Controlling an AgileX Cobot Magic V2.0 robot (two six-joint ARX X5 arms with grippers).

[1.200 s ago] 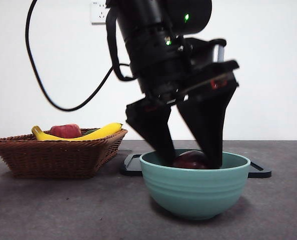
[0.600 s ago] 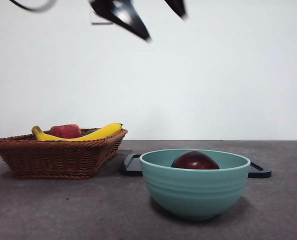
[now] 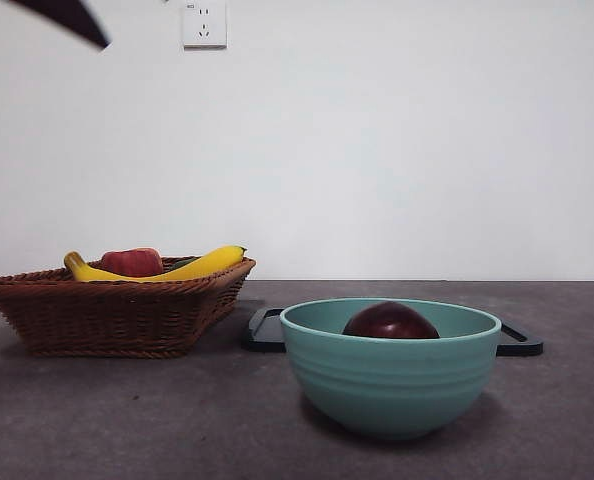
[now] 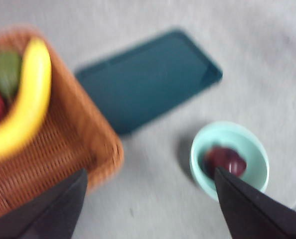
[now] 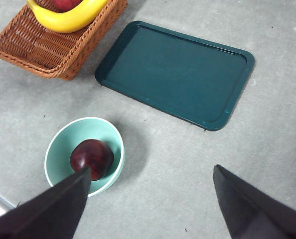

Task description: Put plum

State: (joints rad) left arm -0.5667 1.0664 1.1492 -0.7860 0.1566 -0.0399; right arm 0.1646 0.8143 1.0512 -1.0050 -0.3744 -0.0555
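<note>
Nearest to us in the front view stands the mint-green bowl (image 3: 390, 365) on the grey bench (image 3: 127, 420), and we take it as our landmark. Inside the bowl sits the plum (image 3: 390, 321), dark maroon and glossy, its rounded top showing just above the rim. Nothing grips it.

Directly behind the bowl lies a dark teal tray (image 5: 175, 72), flat on the bench; from the front we see only its low edge on both sides of the bowl. The right wrist view shows the tray bare and apart from the bowl.

To the left of the bowl, and a little farther back, we see a brown wicker basket (image 3: 112, 310). It holds a yellow banana (image 3: 177, 268), a red apple-like fruit (image 3: 131, 262) and something green (image 4: 5, 72) that we cannot name because the left wrist view is blurred.

Farther still, a white wall carries a socket (image 3: 204, 24), high and left of the bowl.

Both arms are raised well above the bowl. The left pincer (image 4: 148, 199) is spread and holds nothing. The right pincer (image 5: 150, 191) is likewise spread and holds nothing. A black tip (image 3: 72, 18) shows at the top left corner of the front view; we cannot tell which arm it belongs to.
</note>
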